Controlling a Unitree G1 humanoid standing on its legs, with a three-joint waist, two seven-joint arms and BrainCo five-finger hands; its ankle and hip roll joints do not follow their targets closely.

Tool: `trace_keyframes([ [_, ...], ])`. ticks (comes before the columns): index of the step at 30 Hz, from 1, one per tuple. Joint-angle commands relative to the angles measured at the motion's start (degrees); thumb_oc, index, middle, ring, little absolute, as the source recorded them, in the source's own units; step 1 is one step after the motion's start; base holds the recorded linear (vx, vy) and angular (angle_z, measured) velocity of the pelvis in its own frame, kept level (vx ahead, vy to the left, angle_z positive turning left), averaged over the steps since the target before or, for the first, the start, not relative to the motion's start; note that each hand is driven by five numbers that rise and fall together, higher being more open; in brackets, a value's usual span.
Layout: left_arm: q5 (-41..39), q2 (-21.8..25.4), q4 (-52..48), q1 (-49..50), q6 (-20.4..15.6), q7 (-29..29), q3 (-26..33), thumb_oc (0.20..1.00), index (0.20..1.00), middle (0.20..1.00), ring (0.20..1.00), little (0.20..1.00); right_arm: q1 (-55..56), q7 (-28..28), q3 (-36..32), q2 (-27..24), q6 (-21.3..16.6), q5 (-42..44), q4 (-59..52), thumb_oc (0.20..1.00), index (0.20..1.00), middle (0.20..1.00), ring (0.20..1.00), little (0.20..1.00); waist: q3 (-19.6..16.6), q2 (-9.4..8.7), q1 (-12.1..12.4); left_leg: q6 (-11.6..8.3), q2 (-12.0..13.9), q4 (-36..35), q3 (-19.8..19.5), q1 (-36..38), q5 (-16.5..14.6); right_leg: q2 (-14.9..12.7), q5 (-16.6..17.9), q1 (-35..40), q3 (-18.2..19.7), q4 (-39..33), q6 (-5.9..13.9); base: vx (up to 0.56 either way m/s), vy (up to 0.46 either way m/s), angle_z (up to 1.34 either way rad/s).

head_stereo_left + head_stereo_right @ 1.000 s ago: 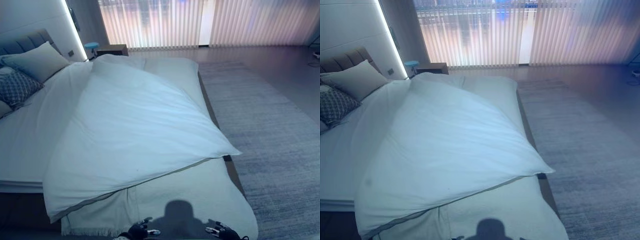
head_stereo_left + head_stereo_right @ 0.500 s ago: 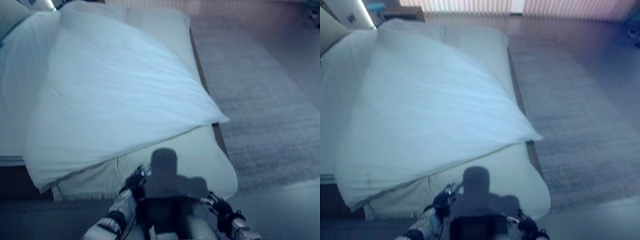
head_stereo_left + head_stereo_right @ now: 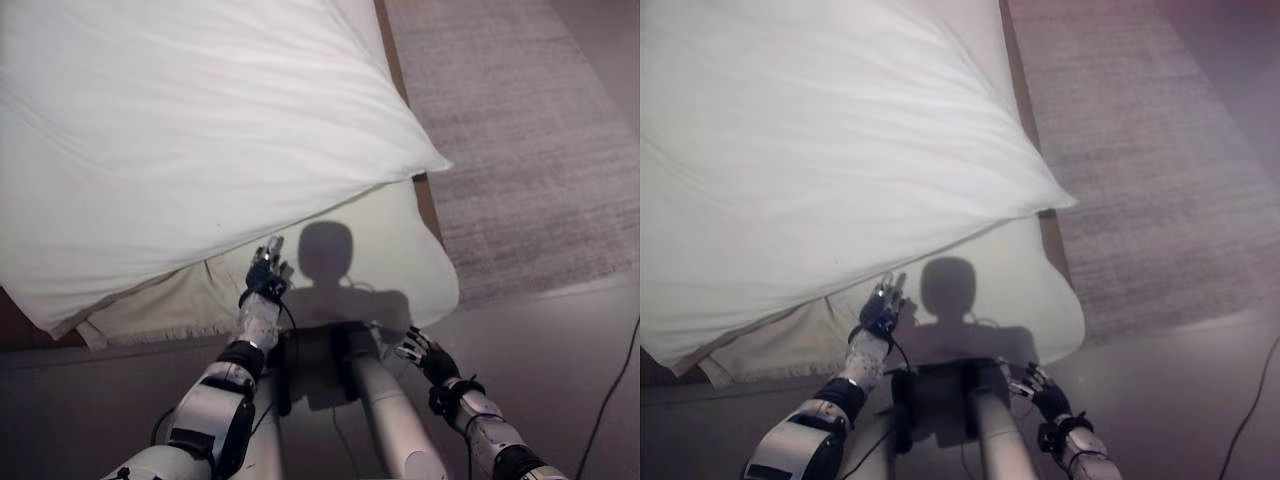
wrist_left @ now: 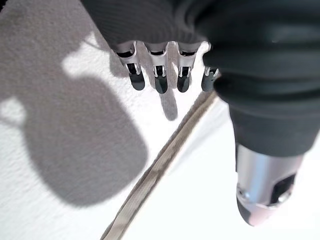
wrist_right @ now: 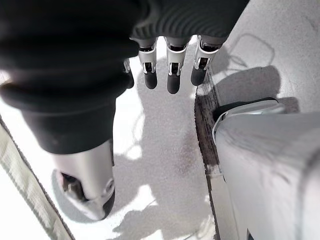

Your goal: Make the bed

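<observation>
White duvet (image 3: 200, 140): askew on the bed, hem (image 4: 160, 167) slanting across the foot end, one corner reaching the bed's right side near the rug (image 3: 520, 150). Cream blanket (image 3: 390, 250): exposed below that hem, draped over the foot end.

Left hand (image 3: 265, 275): released, fingers straight, holding nothing, poised over the blanket just beside the hem. Right hand (image 3: 415, 350): released, fingers relaxed, empty, low by the foot corner, apart from the duvet.

Likely faults from this position:

- Pinching blanket together with hem, both being layered close under the left hand. Drags both layers and rucks the blanket.
- Pulling with the left hand alone. Probably swings the duvet further askew instead of squaring it.
- Taking a shallow pinch on the thin hem. Risks slip of smooth cloth under load.
- Hauling too far toward the foot. May slide the duvet off onto the floor (image 3: 560, 350).
- Snagging fingertips in the blanket's fringe (image 3: 160, 332).
</observation>
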Motion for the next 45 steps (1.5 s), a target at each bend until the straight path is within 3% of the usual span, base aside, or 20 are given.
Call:
trace_keyframes([
  [1,-2.4,1.8,2.2,-2.6,-1.9,0.3,1.0,1.0,1.0,1.0,1.0,1.0,2.7,0.0,2.4,-0.8,-3.0,1.4,-5.2,1.0,1.0,1.0,1.0,1.0,-4.1,0.29,-1.0,1.23,0.8,1.3,0.6,-3.0,-1.6,-3.1,1.1,-2.2,0.7,-1.8,6.3,0.02,0.01,-0.07],
  [8,-6.3,4.8,4.6,-7.7,-3.1,1.7,4.9,1.0,1.0,1.0,1.0,1.0,3.0,0.1,3.1,-1.4,-3.3,2.1,-7.1,1.0,1.0,1.0,1.0,1.0,-4.0,-0.13,-1.7,0.91,1.0,0.5,0.3,-4.3,-1.2,-2.7,1.4,-3.2,0.9,-3.0,6.34,0.01,-0.001,-0.02],
  [10,-8.2,5.1,3.2,-10.4,-5.1,3.8,6.2,1.0,1.0,1.0,1.0,1.0,3.5,-0.6,2.3,-0.9,-3.6,4.4,-7.6,1.0,1.0,1.0,1.0,1.0,-3.7,-0.15,-1.9,0.76,1.1,0.5,0.3,-4.9,-1.1,-2.7,1.8,-3.5,1.1,-3.4,6.34,0.0,0.0,0.0],
  [25,-11.2,9.1,2.9,-14.7,-7.8,6.1,8.0,1.0,1.0,1.0,1.0,1.0,4.4,-1.1,3.0,-0.1,-3.7,5.4,-8.1,1.0,1.0,1.0,1.0,1.0,-3.9,0.52,-1.3,0.11,1.3,-1.0,1.0,-3.9,-0.4,-2.8,2.7,-2.9,1.6,-5.1,6.52,0.0,0.0,0.0],
  [26,-11.7,9.2,3.7,-15.7,-8.2,7.6,8.4,0.915,0.915,0.915,0.915,0.915,4.3,-1.3,3.2,-0.2,-3.6,5.4,-8.0,1.0,1.0,1.0,1.0,1.0,-3.9,0.56,-1.2,0.08,1.3,-1.1,1.0,-3.8,-0.3,-2.8,2.7,-2.8,1.6,-5.2,6.52,0.0,0.0,0.0],
  [27,-11.9,9.2,4.2,-16.6,-8.3,8.7,8.6,0.567,0.567,0.567,0.567,0.567,4.2,-1.5,3.3,-0.2,-3.6,5.4,-8.0,1.0,1.0,1.0,1.0,1.0,-3.8,0.57,-1.2,0.08,1.3,-1.1,1.0,-3.8,-0.3,-2.9,2.7,-2.7,1.5,-5.2,6.56,0.0,0.0,0.0],
  [28,-11.8,9.3,4.4,-17.3,-8.5,9.5,8.6,0.319,0.319,0.319,0.319,0.319,3.9,-1.8,3.4,-0.2,-3.5,5.4,-8.0,1.0,1.0,1.0,1.0,1.0,-3.7,0.6,-1.2,0.15,1.3,-1.1,1.0,-3.7,-0.3,-2.9,2.8,-2.6,1.5,-5.3,6.59,0.0,0.0,0.0],
  [29,-11.4,9.5,4.8,-17.6,-8.6,10.3,8.8,0.319,0.319,0.319,0.319,0.319,3.8,-2.0,3.5,-0.3,-3.5,5.4,-7.9,1.0,1.0,1.0,1.0,1.0,-3.6,0.6,-1.2,0.23,1.3,-1.1,0.9,-3.7,-0.3,-2.9,2.9,-2.5,1.5,-5.4,6.61,0.0,0.0,0.0],
  [30,-11.4,9.4,4.5,-18.1,-9.1,10.8,9.1,0.2,0.2,0.2,0.2,0.2,3.8,-2.1,3.5,-0.2,-3.5,5.5,-7.9,1.0,1.0,1.0,1.0,1.0,-3.5,0.59,-1.2,0.26,1.2,-1.2,0.9,-3.6,-0.3,-2.9,3.0,-2.4,1.5,-5.5,6.65,0.0,0.0,0.0],
  [34,-10.4,7.9,1.9,-17.8,-10.4,11.5,8.9,0.2,0.2,0.2,0.2,0.2,3.6,-2.1,3.3,0.1,-3.9,6.8,-8.4,1.0,1.0,1.0,1.0,1.0,-3.0,0.58,-0.9,0.4,1.0,-1.8,0.9,-2.9,0.1,-3.0,3.2,-1.6,1.5,-6.2,6.69,0.0,0.0,0.0],
  [36,-10.2,6.6,-1.1,-17.3,-12.0,12.0,8.3,0.2,0.2,0.2,0.2,0.2,3.5,-0.1,2.3,2.1,-3.9,14.8,-9.7,1.0,1.0,1.0,1.0,1.0,-2.4,0.5,-0.6,0.57,0.7,-2.4,0.8,-2.4,0.4,-3.0,3.5,-1.1,1.5,-6.6,6.78,0.0,0.0,0.0],
  [41,-9.7,4.3,-7.9,-14.9,-14.4,11.4,6.8,0.2,0.2,0.2,0.2,0.2,2.3,1.1,2.9,3.6,-3.6,19.7,-12.0,1.0,1.0,1.0,1.0,1.0,-1.7,0.55,0.2,0.94,0.1,-3.8,0.5,-1.6,1.0,-3.0,4.0,-0.2,1.6,-7.8,6.84,0.0,0.0,0.0],
  [45,-9.8,1.1,-20.0,-8.9,-16.9,9.1,3.7,0.2,0.2,0.2,0.2,0.2,-0.4,2.5,4.4,6.6,-3.1,27.8,-15.4,1.0,1.0,1.0,1.0,1.0,-0.7,0.6,2.0,1.13,-0.9,-6.4,-0.7,-0.2,2.4,-3.3,4.7,1.6,0.6,-9.7,6.74,0.0,-0.014,0.06],
])
